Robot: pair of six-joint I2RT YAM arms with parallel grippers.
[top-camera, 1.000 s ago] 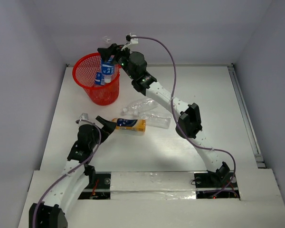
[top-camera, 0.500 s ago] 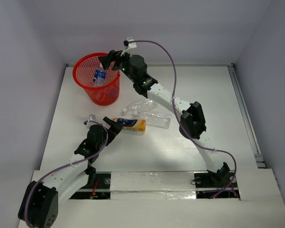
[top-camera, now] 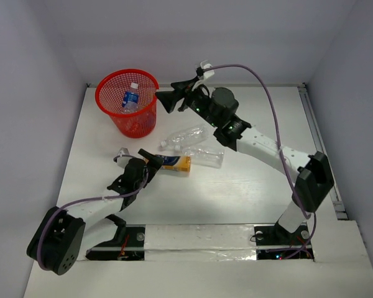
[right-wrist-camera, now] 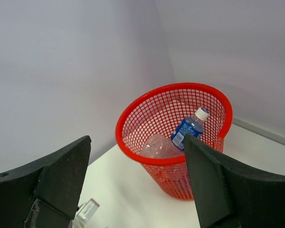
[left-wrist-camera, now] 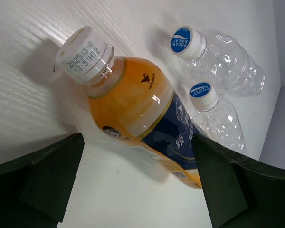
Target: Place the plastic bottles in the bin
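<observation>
**Left gripper astride an orange bottle; right gripper empty beside the bin**

Left gripper (top-camera: 137, 156) (left-wrist-camera: 137, 139) lies low over the table (top-camera: 267, 186), on the near side of the bin (top-camera: 98, 93) (right-wrist-camera: 218, 97), toward the arm bases. Its jaws are spread wide, one on each side of an orange bottle (top-camera: 171, 162) (left-wrist-camera: 137, 109), and they have not closed on it. Whether the right-hand finger touches the bottle cannot be told.

The bin stands upright at the far left corner of the table. Inside it, a blue-labelled bottle (top-camera: 130, 96) (right-wrist-camera: 190, 128) with a white cap leans against the wall on the side toward the right gripper. A clear bottle (right-wrist-camera: 156, 146) lies just beside it, lower in the bin.

The orange bottle lies on its side, nearer than the bin and to its right. It has a white cap and a dark blue label, and the cap points toward the left gripper.

Two more clear bottles, both with blue-and-white caps, lie on their sides further right of the bin, just beyond the orange bottle. One (top-camera: 185, 136) (left-wrist-camera: 218, 57) lies closer to the bin and the other (top-camera: 205, 155) (left-wrist-camera: 213, 118) farther from it.

The right gripper (top-camera: 171, 96) (right-wrist-camera: 137, 140) hangs in the air just to the right of the bin's rim and apart from it, pointing toward the bin. Its jaws stand wide apart with nothing between them.
</observation>
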